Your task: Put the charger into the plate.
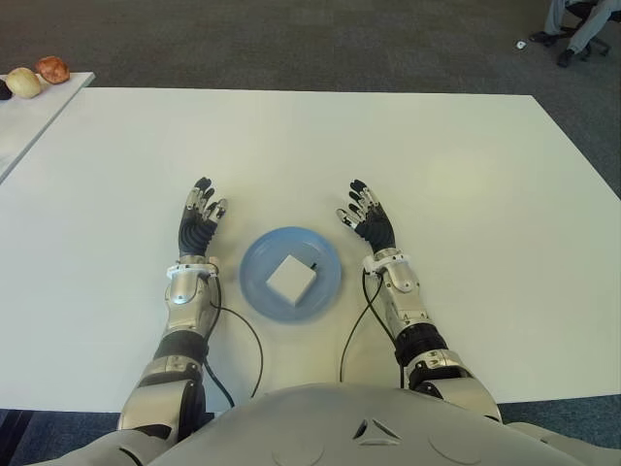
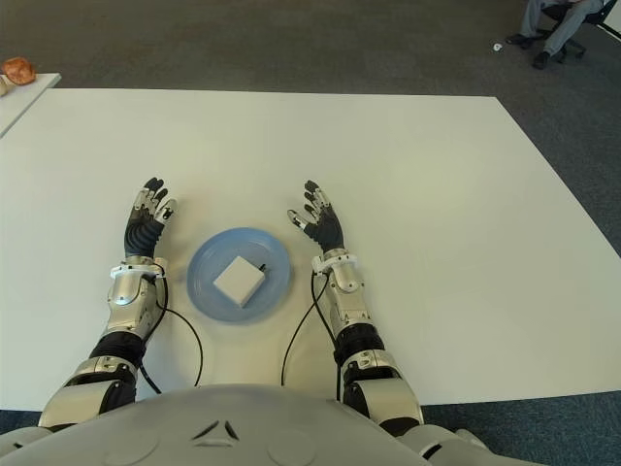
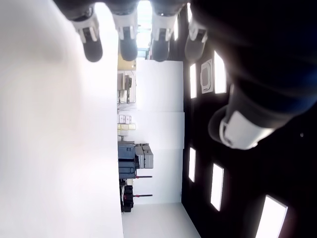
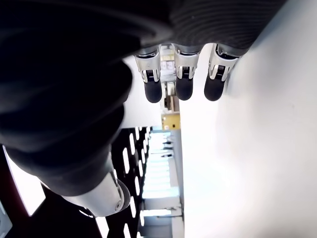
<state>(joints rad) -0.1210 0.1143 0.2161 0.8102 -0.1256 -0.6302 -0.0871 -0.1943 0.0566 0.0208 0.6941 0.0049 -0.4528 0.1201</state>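
Note:
A white square charger (image 1: 290, 279) lies inside the round blue plate (image 1: 259, 260) on the white table, close to my body. My left hand (image 1: 200, 218) shows just left of the plate, fingers stretched out and holding nothing. On the plate's right side my right hand (image 1: 367, 216) is spread the same way, empty too. Both wrist views show straight fingers (image 3: 128, 34) (image 4: 184, 79) with nothing between them. Neither hand touches the plate or the charger.
The white table (image 1: 466, 175) stretches far ahead and to both sides. A second table at the far left carries a few rounded food items (image 1: 37, 76). A seated person's legs (image 1: 574, 27) show at the far right, on the dark carpet.

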